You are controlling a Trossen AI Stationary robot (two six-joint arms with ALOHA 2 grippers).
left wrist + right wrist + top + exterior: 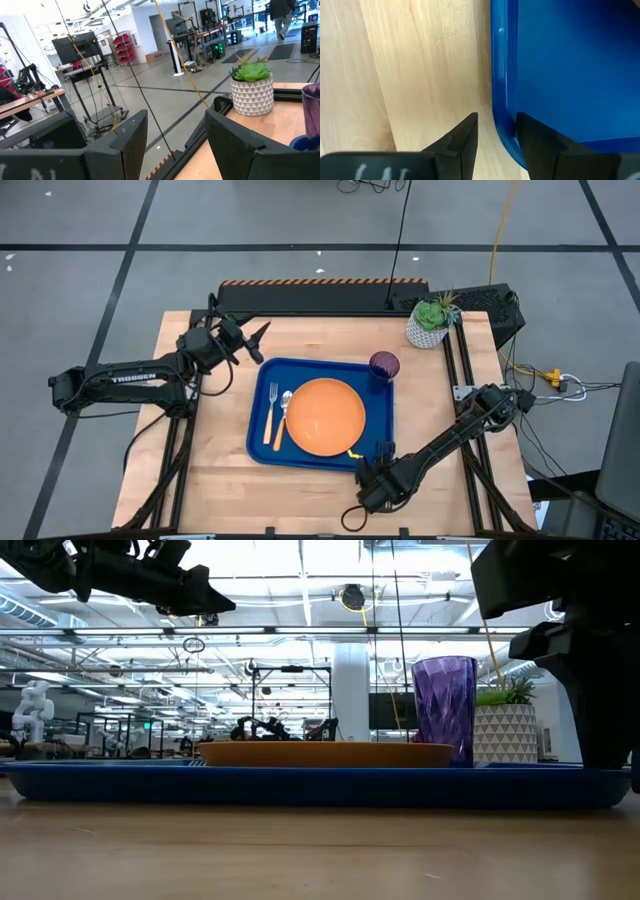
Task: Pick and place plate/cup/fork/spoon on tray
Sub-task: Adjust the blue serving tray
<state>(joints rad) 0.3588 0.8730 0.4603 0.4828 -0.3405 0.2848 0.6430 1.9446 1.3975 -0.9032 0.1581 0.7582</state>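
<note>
Tray (258, 442) sits mid-table w/ plate (326, 417), fork (271, 412), spoon (283, 418) and cup (384, 365) all on it. Looks stiff, slick plastic, prob light; the raised lip is the spot to pinch. Right gripper (496, 131) is at the near-right corner, fingers narrow, astride the lip, not clamped yet. Left gripper (176, 131) wide, far-left, idle. Lip contact hard to judge; low view hides the cutlery.

You see the blue tray (262, 442) flat on the tabletop. On it, the orange plate (325, 417) lies at its middle, the fork (270, 414) and spoon (282, 420) lie side by side left of the plate, and the purple cup (384, 365) stands upright in the tray's far right corner.
</note>
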